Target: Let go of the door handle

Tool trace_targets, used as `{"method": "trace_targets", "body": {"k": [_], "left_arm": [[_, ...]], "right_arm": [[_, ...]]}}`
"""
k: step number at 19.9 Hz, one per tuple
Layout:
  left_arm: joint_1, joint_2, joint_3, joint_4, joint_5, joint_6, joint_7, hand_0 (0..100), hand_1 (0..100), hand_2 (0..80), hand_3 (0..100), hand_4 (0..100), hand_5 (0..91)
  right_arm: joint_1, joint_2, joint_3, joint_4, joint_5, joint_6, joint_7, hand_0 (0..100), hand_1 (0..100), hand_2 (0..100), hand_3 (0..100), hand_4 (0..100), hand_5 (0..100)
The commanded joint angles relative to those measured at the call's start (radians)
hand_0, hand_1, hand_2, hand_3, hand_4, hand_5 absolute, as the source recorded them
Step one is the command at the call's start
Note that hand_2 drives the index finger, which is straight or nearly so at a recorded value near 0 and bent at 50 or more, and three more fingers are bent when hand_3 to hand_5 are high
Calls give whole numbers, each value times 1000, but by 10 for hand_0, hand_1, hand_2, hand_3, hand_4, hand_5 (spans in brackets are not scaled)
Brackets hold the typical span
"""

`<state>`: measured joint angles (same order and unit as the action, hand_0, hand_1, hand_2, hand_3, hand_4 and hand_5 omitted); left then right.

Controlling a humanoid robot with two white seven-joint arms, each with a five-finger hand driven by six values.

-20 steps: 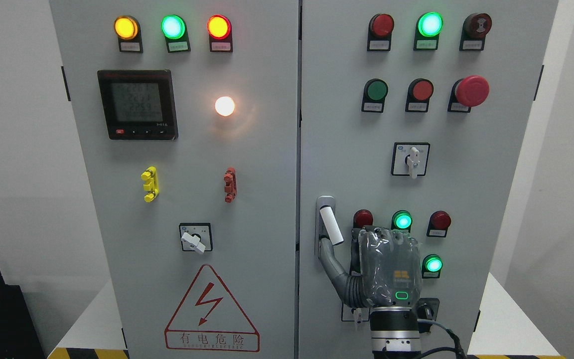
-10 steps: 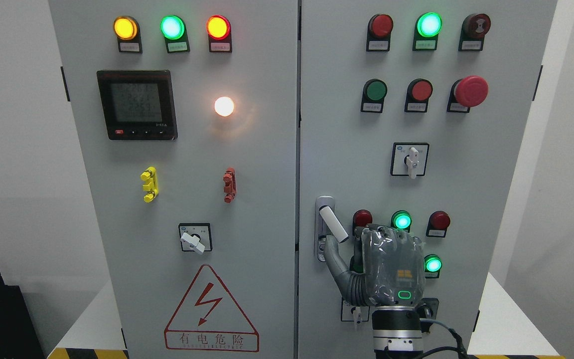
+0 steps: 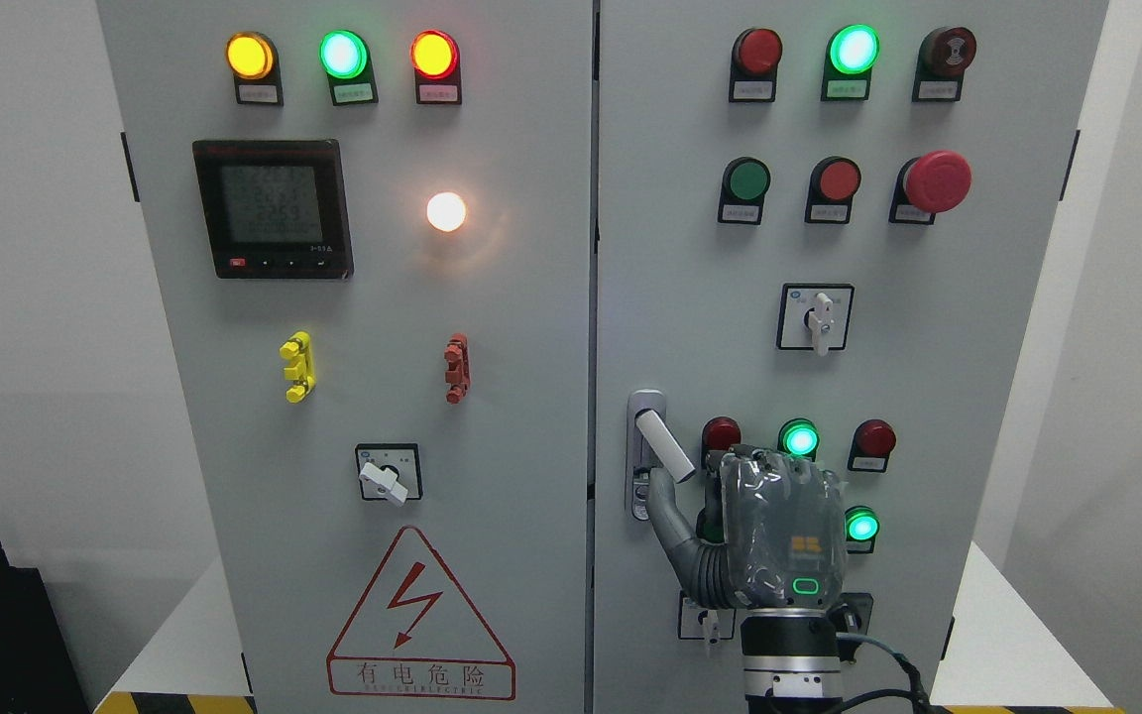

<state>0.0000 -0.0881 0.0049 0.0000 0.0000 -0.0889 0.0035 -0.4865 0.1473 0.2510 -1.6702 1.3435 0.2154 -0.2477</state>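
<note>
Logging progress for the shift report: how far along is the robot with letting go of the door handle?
Done: the door handle stands swung out from its plate. In hand: the right hand sits beside it, thumb just under the handle. Left: draw the hand clear.

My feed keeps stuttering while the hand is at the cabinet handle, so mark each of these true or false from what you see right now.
1. The right hand is beside the white door handle, its thumb at the handle's lower end. True.
2. The hand's four fingers are wrapped around the handle. False: only the thumb is at it; whether it touches cannot be told.
3. The red mushroom emergency stop button is on the left door. False: it is upper right on the right door.
4. The white handle is tilted, not vertical. True.
5. The left door's top three indicator lamps are all green. False: yellow, green, red.
</note>
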Motion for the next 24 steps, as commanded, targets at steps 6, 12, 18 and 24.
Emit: {"method": "trace_targets", "body": {"k": [6,12,18,24], "left_arm": [[-15,1,29,25,-29,0,0,120,389,0,0,0,0],[-15,1,29,25,-29,0,0,120,389,0,0,0,0],[-15,1,29,23,-29,0,0,120,389,0,0,0,0],[-15,1,29,23,-29,0,0,120,389,0,0,0,0]], "right_arm": [[-6,0,-13,0,0,2,-1,500,371,1000,1000,1000,965],[-7,0,-15,0,0,2,1,514,368,1000,1000,1000,966],[-7,-2,-18,-2,0,2,1,521,367,1000,1000,1000,966],[-7,-2,-21,0,0,2,1,528,365,1000,1000,1000,966]]}}
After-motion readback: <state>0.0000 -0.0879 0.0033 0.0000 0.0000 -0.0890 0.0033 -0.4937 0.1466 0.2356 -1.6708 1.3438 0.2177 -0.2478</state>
